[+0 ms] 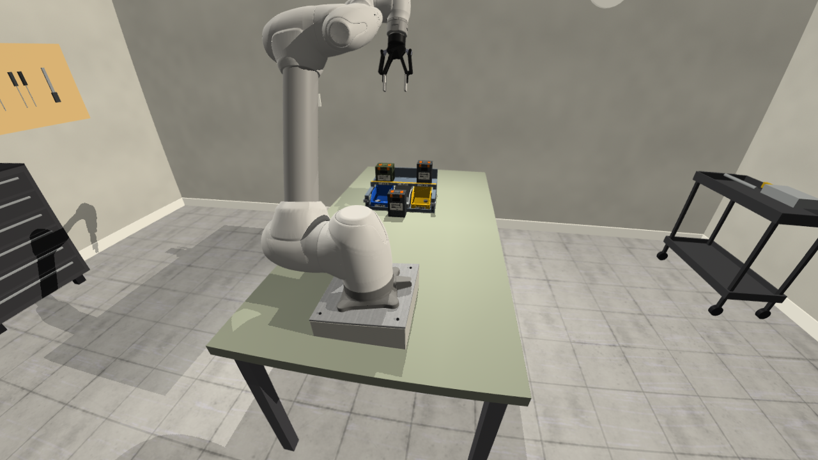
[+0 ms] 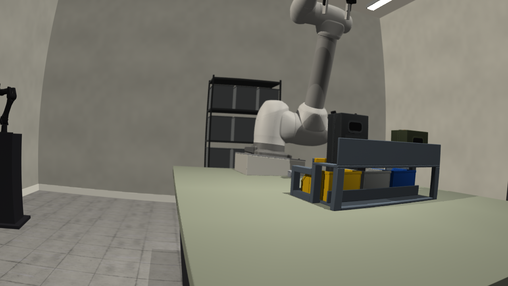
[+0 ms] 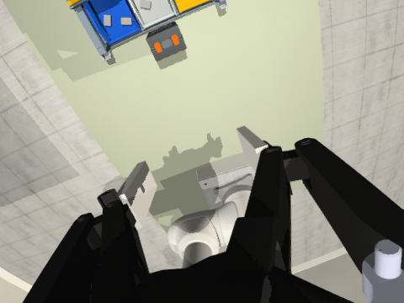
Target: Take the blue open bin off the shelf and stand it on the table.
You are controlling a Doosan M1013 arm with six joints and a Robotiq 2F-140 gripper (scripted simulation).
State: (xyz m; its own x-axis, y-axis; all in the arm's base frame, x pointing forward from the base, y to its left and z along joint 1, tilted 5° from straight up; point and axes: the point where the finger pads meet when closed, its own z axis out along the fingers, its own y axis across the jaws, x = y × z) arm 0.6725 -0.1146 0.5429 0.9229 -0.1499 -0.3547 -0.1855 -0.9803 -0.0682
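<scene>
If lowered toward the counter's far edge, the parted gripper [image 1: 395,83] [image 2: 336,15] [image 3: 194,158] could clip the orange-latched case [image 1: 397,203] [image 3: 167,42] beside the blue open bin [image 1: 379,196] [image 2: 403,177] [image 3: 113,25].

Workshop or robotics lab; tool board [image 1: 43,114], upper left of top view; drawer cabinet [image 1: 34,229] below; wheeled cart [image 1: 737,213], right; shelf rack [image 2: 233,111] of grey boxes, centre of exterior view; tiled floor [image 1: 600,366] [image 2: 102,245] [image 3: 366,93].

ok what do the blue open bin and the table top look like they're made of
The blue open bin looks like moulded plastic: evenly coloured, with thin walls. The table top could be painted board or laminate: smooth, plain green, no visible grain.
</scene>
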